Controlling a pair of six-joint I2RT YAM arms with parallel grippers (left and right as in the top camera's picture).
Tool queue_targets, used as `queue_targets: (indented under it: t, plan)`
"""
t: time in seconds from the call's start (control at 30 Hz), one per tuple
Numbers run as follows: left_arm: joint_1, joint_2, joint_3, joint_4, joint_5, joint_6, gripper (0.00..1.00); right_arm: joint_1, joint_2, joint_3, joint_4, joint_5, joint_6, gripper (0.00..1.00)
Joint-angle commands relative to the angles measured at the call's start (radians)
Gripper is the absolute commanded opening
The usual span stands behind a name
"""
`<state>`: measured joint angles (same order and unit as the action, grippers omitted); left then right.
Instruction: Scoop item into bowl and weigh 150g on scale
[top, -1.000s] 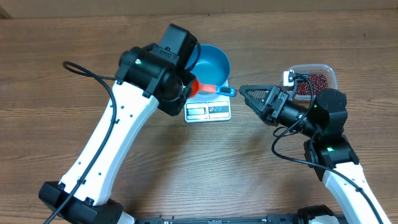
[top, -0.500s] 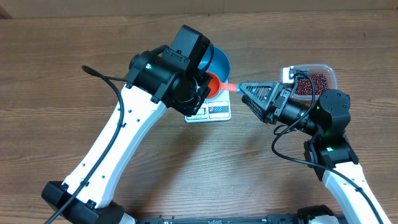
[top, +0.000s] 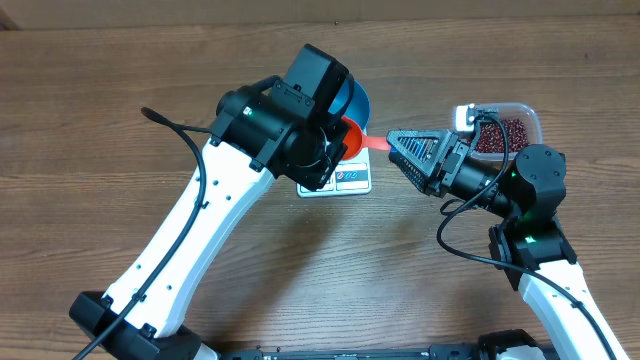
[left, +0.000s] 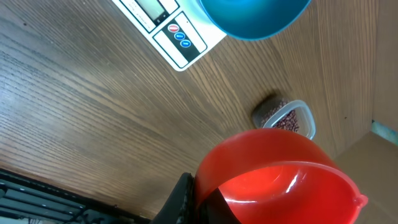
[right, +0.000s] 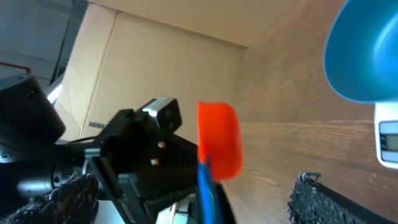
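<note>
Right now the left end effector (top: 327, 150) is clamped shut on the red scoop (left: 280, 180), held by its cup end. The cup looks empty from the left wrist cam. The blue handle tip pokes out toward the right end effector (top: 408, 160), whose jaws are spread as wide as they go and hold nothing. From the right wrist cam the handle sits roughly between those jaws, but I can't tell if it's touching.

Biggest risk imo is the two arms being this close. If either moves w/o the other being lined up, a right finger could clip the handle, twisting the scoop in the left grip or knocking it out onto the surface (top: 120, 90).

The left wrist hangs well clear of the bowl (top: 358, 100), which seems to sit on the scale (top: 350, 180). A low swing could nudge it off and spoil the reading.

The beans (top: 512, 130) are in the clear tub (top: 530, 112) at the far right of the surface. That puts them behind the right end effector and well apart from the scoop, w/ the right arm in between. The tub looks light, so a hard dig could shove or tip it.
</note>
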<state>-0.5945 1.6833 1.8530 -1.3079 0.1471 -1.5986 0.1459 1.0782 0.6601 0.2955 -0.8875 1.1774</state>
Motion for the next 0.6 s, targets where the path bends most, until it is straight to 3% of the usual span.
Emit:
queue_targets:
  t: [0.0, 0.3, 0.57]
  plan:
    - [-0.016, -0.003, 0.008, 0.004, 0.0, -0.021, 0.04, 0.006, 0.0, 0.022, 0.018, -0.015, 0.0, 1.0]
    - [-0.027, -0.003, 0.008, 0.003, 0.003, -0.021, 0.04, 0.006, 0.002, 0.022, 0.017, -0.016, 0.0, 0.67]
    - [-0.045, -0.003, 0.008, 0.003, 0.003, -0.021, 0.04, 0.006, 0.002, 0.022, 0.013, -0.02, -0.007, 0.46]
